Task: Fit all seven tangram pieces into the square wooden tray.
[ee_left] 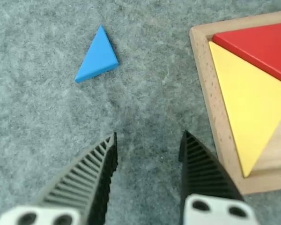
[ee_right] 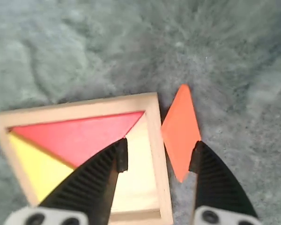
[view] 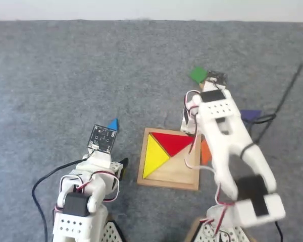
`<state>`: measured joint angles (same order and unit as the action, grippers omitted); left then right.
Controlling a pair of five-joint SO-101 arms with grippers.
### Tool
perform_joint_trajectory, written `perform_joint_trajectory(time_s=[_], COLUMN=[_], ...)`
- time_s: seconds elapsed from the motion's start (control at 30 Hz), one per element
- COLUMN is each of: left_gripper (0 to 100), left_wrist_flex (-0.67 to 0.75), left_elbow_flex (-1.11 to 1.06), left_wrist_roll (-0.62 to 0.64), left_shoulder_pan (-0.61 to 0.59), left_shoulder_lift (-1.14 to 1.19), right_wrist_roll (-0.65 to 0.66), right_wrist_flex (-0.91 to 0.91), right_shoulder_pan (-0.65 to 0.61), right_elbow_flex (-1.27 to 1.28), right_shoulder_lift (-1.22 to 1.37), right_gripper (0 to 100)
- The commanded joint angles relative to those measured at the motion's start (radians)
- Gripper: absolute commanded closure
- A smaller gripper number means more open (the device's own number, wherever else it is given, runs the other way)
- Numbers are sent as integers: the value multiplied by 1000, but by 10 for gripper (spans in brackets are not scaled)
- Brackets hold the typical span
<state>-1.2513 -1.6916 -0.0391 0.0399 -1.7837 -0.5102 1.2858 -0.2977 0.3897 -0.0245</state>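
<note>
Square wooden tray (view: 166,183): near front edge of grey-covered counter (view: 65,75), mid-width. Holds red triangle (view: 174,142) and yellow triangle (view: 155,154), edge to edge; remainder bare wood.
Orange piece (ee_right: 180,131): on counter, just beside tray's right rim; partly hidden under right arm in high view.
Blue triangle (ee_left: 98,56): left of tray, apart from it.
Green piece (view: 197,74): beyond tray, partly behind right arm's wrist.
Purple piece (view: 250,115): toward right edge, near black cable (view: 288,91).
Left tool (ee_left: 147,150): released, empty, above bare cover between blue triangle and tray.
Right tool (ee_right: 158,157): released, empty, straddling tray's right rim, one finger over tray, the other by orange piece.
</note>
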Motion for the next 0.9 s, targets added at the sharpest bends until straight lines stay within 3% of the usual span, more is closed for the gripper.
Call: perform_joint_trajectory(time_s=[0.0,0.17,0.27,0.33,0.57,0.77,0.87], left_gripper=[793,793,793,793,793,793,793], left_wrist_flex=[5,5,5,5,5,5,5], left_elbow_flex=[7,7,7,7,7,7,7], left_wrist_roll=[-2,-2,-2,-2,-2,-2,-2], left_shoulder_pan=[5,5,5,5,5,5,5], left_shoulder_lift=[-8,-8,-8,-8,-8,-8,-8], right_wrist_roll=[38,292,428,493,543,597,611], right_wrist_flex=[4,-39,-42,-39,-150,-171,-257], right_shoulder_pan=[35,255,410,446,437,206,173], right_elbow_flex=[69,193,227,236,238,302,387], right_shoulder_lift=[-318,-651,-699,-667,-424,-272,-271], right_gripper=[782,783,783,783,783,779,779])
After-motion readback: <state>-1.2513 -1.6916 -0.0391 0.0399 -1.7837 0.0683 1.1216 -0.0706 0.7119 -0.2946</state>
